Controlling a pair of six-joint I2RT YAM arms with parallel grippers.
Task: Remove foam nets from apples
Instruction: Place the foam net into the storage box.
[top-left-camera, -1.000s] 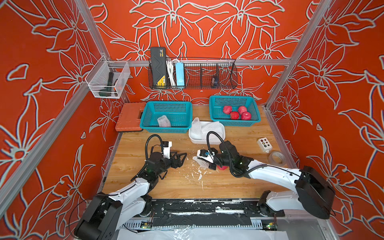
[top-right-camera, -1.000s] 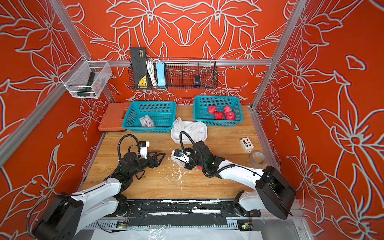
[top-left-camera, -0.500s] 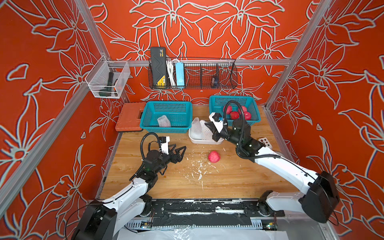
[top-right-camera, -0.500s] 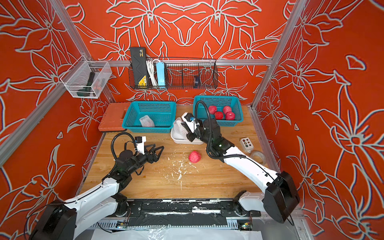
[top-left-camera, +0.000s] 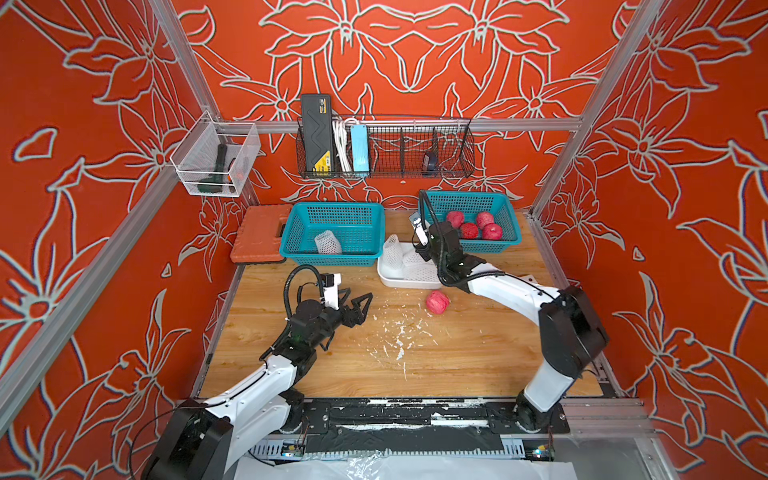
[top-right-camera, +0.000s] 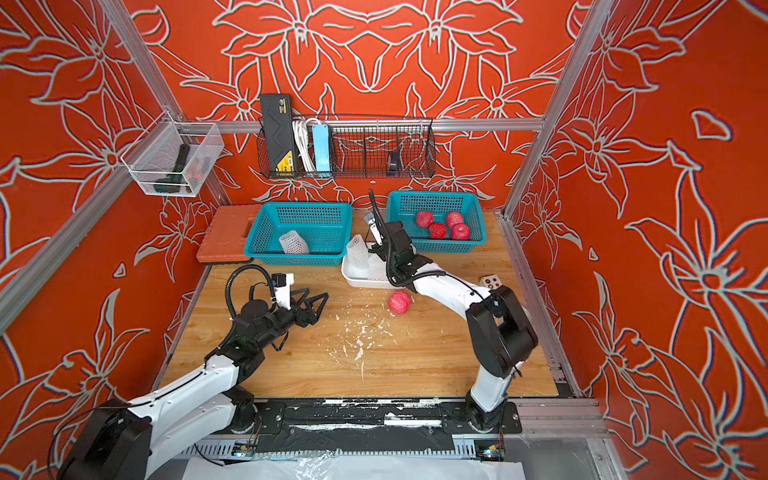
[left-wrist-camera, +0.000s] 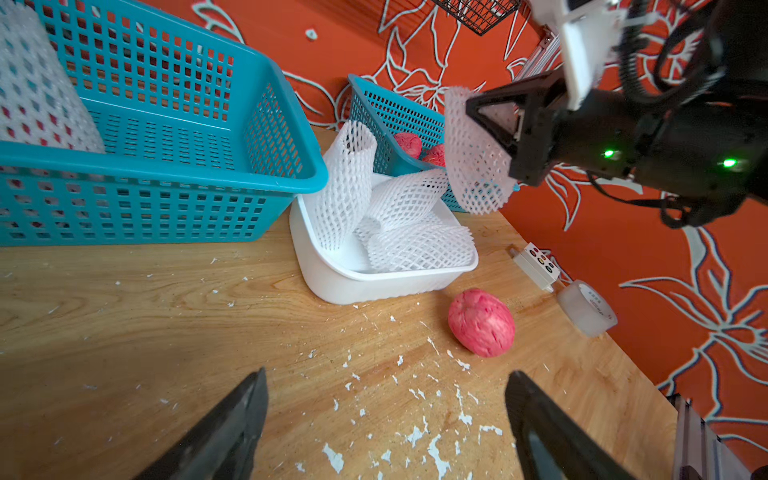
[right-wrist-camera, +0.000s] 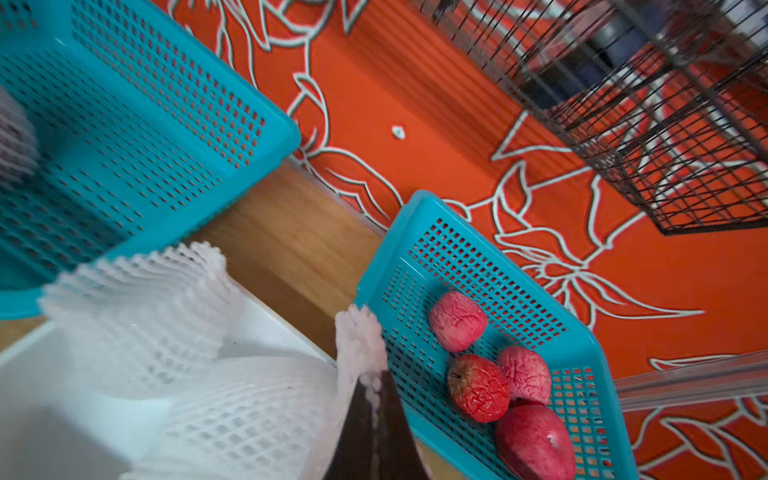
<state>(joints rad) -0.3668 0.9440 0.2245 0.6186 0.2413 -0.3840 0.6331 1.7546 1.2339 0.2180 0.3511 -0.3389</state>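
**Right claw holds a foam net over the tray; left claw hangs spread**

The right claw (right-wrist-camera: 369, 395) is pressed together on the edge of a white foam net (left-wrist-camera: 473, 166), which dangles from it in the air. Just beneath it sits a white tray (left-wrist-camera: 374, 286) holding several empty nets (left-wrist-camera: 419, 249). Just past its tips stands a blue basket (top-left-camera: 490, 248) with four bare apples (top-left-camera: 478, 226) inside. On its other side, a second blue basket (top-left-camera: 332, 259) holds one netted apple (top-left-camera: 328, 243).

The left claw (top-left-camera: 360, 297) is spread wide and empty, low over the wooden surface (top-left-camera: 457, 365). Ahead of it a lone apple (left-wrist-camera: 482, 322), without a net, lies on the surface near the tray and touches nothing. White worn marks (top-left-camera: 399, 340) are scattered between this claw and that apple.

Beyond the lone apple, a roll of clear tape (left-wrist-camera: 586, 307) carries small print too blurred to read, and a little white box (left-wrist-camera: 536, 264) shows coloured dots. On the back wall, a black case (top-left-camera: 316, 133) in the wire rack (top-left-camera: 415, 166) bears a yellow label, its text too small to make out.
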